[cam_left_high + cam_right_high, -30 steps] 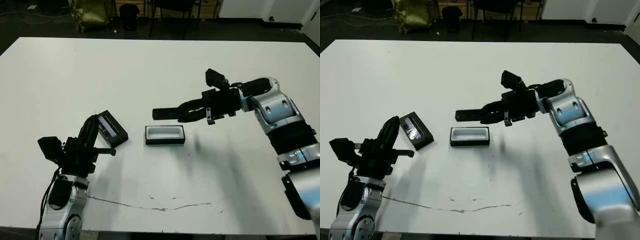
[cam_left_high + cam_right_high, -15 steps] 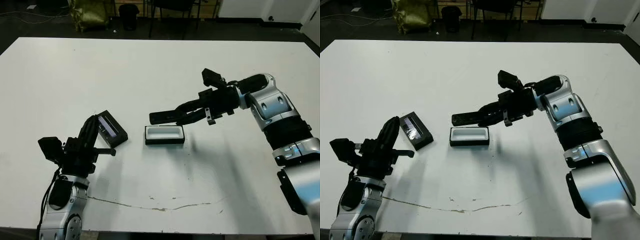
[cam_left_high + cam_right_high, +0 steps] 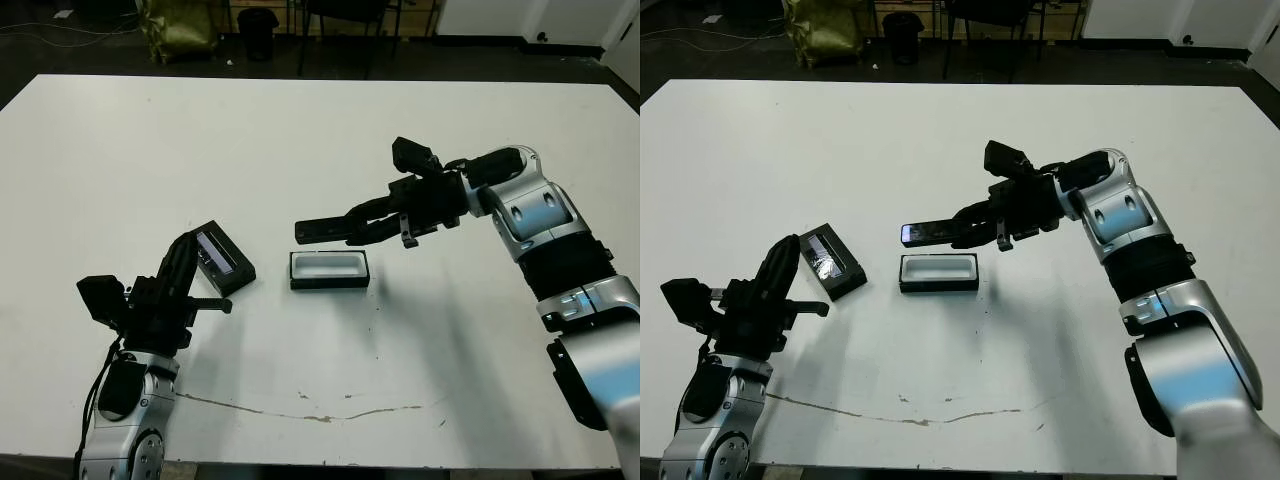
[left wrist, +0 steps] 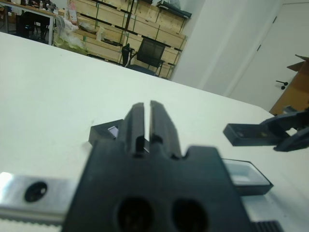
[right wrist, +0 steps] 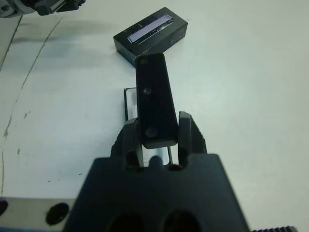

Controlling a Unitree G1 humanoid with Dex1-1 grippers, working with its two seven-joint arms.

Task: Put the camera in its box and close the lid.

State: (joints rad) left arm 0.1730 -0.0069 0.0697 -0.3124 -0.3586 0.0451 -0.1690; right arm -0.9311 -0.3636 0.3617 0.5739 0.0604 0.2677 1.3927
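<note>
Near the middle of the white desk (image 3: 320, 130) sits the box (image 3: 329, 270), its white-lined tray open upward with nothing inside. At about 9 o'clock from it, just beside, lies the lid (image 3: 224, 257), angled, its pale strip facing up.

Above the box's 12 o'clock edge the right end effector (image 3: 362, 222) grips the camera (image 3: 322, 229) by one end, the bar sticking out level toward 9 o'clock, clear of the tray. The right wrist view shows both fingers (image 5: 190, 137) pressed against the bar's sides. The left end effector (image 3: 178, 262) hovers at the lid's 8 o'clock, fingers narrowed to a thin slit and holding nothing.

Compared with a second ago, the right arm has carried the camera slightly toward 9 o'clock, and a bluish glint now shows at the bar's tip in the right eye view. Box, lid and left arm are unchanged.

A thin scuff line (image 3: 320, 412) marks the desk near its 6 o'clock edge. Beyond the far edge are dark floor, chair legs (image 3: 345, 20) and a yellow-green bag (image 3: 180, 25).
</note>
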